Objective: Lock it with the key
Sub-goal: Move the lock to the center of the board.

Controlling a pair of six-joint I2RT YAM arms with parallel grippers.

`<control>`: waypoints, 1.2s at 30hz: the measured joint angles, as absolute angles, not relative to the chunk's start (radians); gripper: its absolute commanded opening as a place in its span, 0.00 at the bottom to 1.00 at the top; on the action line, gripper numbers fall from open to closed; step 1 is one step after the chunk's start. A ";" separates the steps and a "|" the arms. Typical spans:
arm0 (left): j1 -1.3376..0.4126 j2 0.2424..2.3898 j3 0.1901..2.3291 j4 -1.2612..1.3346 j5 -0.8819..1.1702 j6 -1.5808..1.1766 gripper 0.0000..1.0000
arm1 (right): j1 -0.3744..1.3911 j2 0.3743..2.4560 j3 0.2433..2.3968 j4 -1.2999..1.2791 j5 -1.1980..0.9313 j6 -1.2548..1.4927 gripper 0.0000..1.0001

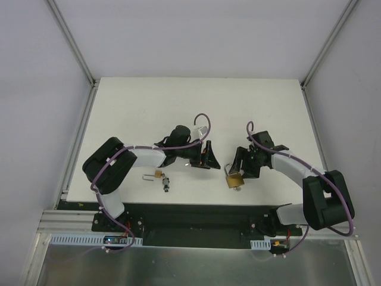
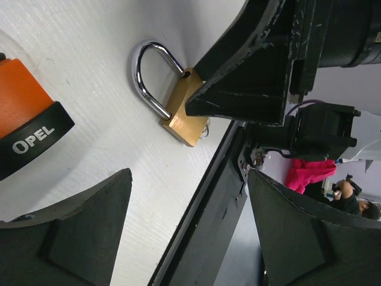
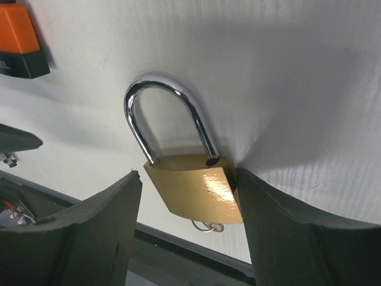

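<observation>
lying flat near the front edge of the white counter (image 1: 149,107), the brass padlock with a chrome shackle (image 3: 193,187) sits between the fingers of the right gripper (image 3: 189,179), which are spread and not clamped. neither gripper holds a key, so locking looks barely begun. the left gripper (image 1: 203,156) hovers released beside an orange-and-black opel-marked piece (image 2: 27,119). a second small padlock (image 1: 152,174) lies well apart, blocking nothing.

Robotics lab test cell: white panel walls (image 1: 196,36), aluminium frame posts (image 1: 70,42), white table (image 1: 196,101).
</observation>
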State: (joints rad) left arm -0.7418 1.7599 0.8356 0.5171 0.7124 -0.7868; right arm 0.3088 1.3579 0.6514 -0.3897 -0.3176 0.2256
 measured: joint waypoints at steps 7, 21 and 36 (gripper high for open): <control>-0.754 1.775 0.838 0.519 0.699 -0.827 0.74 | 0.326 1.348 0.626 -0.382 -0.395 0.259 0.68; -0.760 1.805 0.875 0.460 0.696 -0.821 0.67 | 0.395 1.316 0.575 -0.361 -0.457 0.344 0.67; -0.786 1.943 1.002 0.377 0.755 -0.789 0.58 | 0.330 1.269 0.524 -0.397 -0.447 0.349 0.46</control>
State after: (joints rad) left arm -0.7864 1.9434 1.0016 0.3775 0.7547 -0.7891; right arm 0.3302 1.2694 0.5236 -0.3965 -0.4469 0.3489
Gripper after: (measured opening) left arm 0.594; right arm 0.494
